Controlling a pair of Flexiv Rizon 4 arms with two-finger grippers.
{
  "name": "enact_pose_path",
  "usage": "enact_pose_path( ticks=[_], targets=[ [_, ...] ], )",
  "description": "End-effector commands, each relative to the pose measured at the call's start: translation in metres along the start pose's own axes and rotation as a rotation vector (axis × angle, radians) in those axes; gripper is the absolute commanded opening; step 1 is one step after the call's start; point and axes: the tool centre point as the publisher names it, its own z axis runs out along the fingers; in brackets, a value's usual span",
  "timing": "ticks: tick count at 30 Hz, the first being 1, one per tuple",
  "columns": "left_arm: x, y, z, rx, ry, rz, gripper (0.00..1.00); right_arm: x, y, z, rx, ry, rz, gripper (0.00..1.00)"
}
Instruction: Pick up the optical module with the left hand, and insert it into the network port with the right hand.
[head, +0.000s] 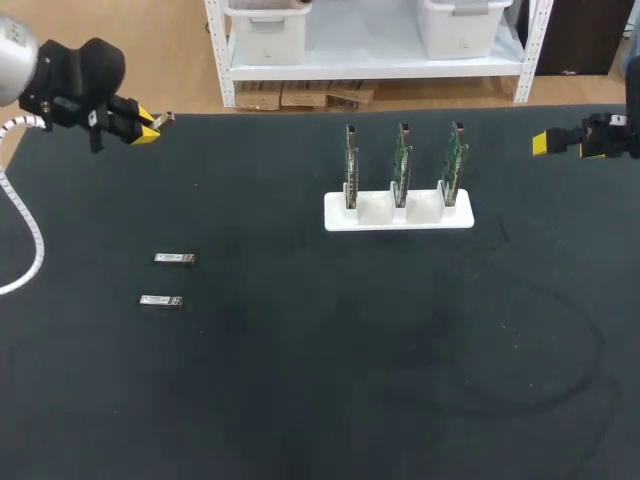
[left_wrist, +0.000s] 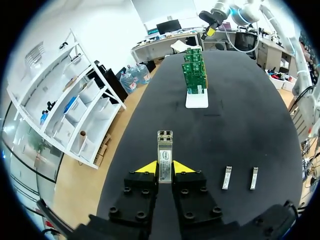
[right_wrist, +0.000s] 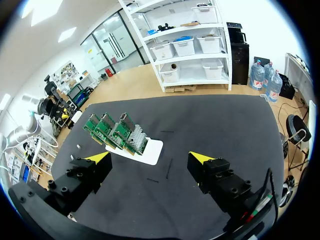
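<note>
- Left gripper (left_wrist: 164, 168): yellow fingertips pinch the near end of an optical module from both sides. It is held off the table's far left corner in the head view.
- Optical module (left_wrist: 164, 154): silver with a label on top, gripped in the left gripper. Most of its length juts straight ahead past the fingertips, clear of the table.
- Right gripper (right_wrist: 150, 158): fingers spread wide with nothing between them. It hovers at the table's far right edge in the head view, well apart from everything else listed.
- Farther loose module (head: 174, 259): lies flat on the table's left half, well apart from the left gripper.
- Nearer loose module (head: 160, 300): lies flat just beside the farther one and parallel to it. The two are not touching.
- White holder (head: 398, 214): a slotted base on the table, right of centre and toward the far edge.
- Network cards (head: 402, 160): three green boards stand upright on edge in the holder, side by side and apart. Silver metal parts show on their faces in the right wrist view. The ports themselves cannot be made out.
- Table (head: 350, 370): covered in a black mat.
</note>
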Motion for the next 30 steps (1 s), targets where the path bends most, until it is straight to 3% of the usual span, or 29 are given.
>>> enact_pose_path(
  ticks=[1,3,9,11,16,22,30],
  targets=[
    [-0.001,0.002,0.000,0.004,0.005,-0.001,0.00,0.000,0.000,0.000,0.000,0.000,0.000,1.00],
    [-0.001,0.002,0.000,0.004,0.005,-0.001,0.00,0.000,0.000,0.000,0.000,0.000,0.000,1.00],
    [-0.032,0.016,-0.009,-0.127,-0.385,-0.016,0.00,0.000,0.000,0.000,0.000,0.000,0.000,1.00],
    [-0.048,0.023,-0.005,-0.143,-0.446,0.016,0.00,0.000,0.000,0.000,0.000,0.000,0.000,1.00],
    [-0.081,0.031,0.007,-0.140,-0.544,0.066,0.00,0.000,0.000,0.000,0.000,0.000,0.000,1.00],
    [-0.099,0.041,0.013,-0.151,-0.680,0.074,0.00,0.000,0.000,0.000,0.000,0.000,0.000,1.00],
    [-0.122,0.047,0.023,-0.093,-0.706,0.103,0.00,0.000,0.000,0.000,0.000,0.000,0.000,1.00]
  ],
)
